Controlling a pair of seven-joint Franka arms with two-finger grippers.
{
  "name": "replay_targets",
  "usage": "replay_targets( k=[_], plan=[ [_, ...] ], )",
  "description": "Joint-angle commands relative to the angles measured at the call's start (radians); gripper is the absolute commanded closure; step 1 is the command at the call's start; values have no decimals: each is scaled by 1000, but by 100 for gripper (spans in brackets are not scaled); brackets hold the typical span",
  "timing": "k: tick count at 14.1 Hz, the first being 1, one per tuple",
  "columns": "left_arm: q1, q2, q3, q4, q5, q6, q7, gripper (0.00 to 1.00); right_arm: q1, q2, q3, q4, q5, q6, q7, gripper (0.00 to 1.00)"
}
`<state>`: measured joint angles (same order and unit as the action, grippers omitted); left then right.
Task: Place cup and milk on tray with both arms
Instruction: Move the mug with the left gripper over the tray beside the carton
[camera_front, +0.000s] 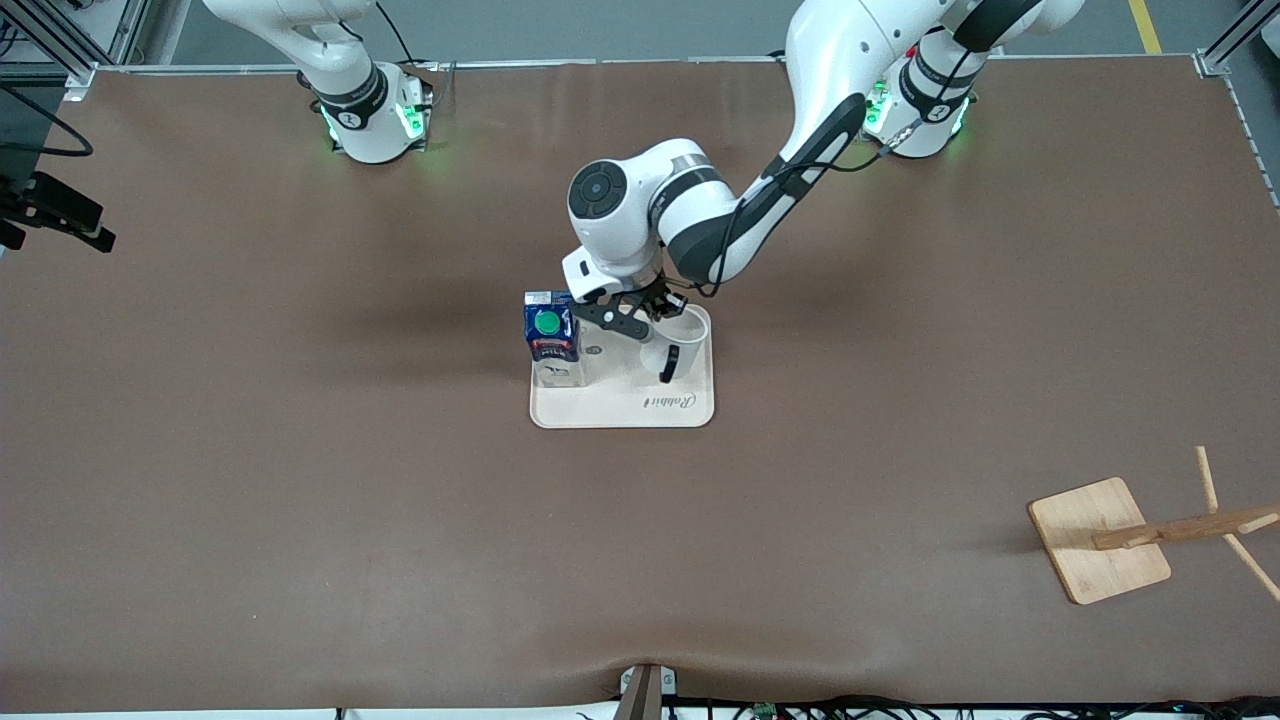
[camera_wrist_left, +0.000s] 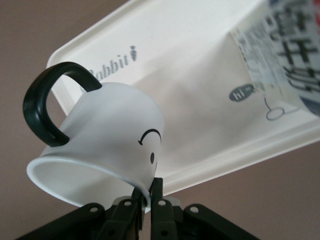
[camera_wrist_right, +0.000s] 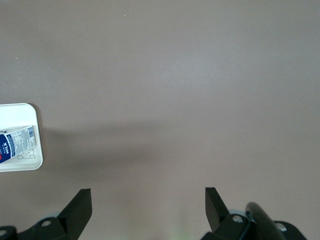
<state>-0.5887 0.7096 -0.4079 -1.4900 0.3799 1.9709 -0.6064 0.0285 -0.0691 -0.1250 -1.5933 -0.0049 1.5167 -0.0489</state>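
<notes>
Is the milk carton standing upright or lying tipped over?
Upright. The milk stands on its base on the tray, its green cap up, beside the cup held by the left gripper.

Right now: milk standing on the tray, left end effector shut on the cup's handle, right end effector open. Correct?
Not quite. The left end effector is shut on the cup's rim, not its handle, as the left wrist view shows. The milk does stand on the tray, and the right end effector is open.
</notes>
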Motion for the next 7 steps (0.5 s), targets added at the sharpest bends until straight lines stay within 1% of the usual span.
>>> replay_targets(
  k=[1,2,3,4,6,7],
  plan=[
    [-5,8,11,34,20,-64,62,100,-25,5,15,16,-11,-6,-12,0],
    [-3,10,11,34,20,-69,62,100,-27,5,15,16,-9,-6,-12,0],
    [-5,10,9,34,22,-72,62,96,-24,5,15,16,-9,-6,-12,0],
    [-5,7,11,34,23,-79,63,95,-22,5,15,16,-9,-6,-12,0],
    [-6,7,9,37,14,-171,123,93,-16,5,18,16,-7,-6,-12,0],
    [-6,5,9,42,10,-185,164,92,-15,5,19,16,-6,-6,-11,0]
  ],
)
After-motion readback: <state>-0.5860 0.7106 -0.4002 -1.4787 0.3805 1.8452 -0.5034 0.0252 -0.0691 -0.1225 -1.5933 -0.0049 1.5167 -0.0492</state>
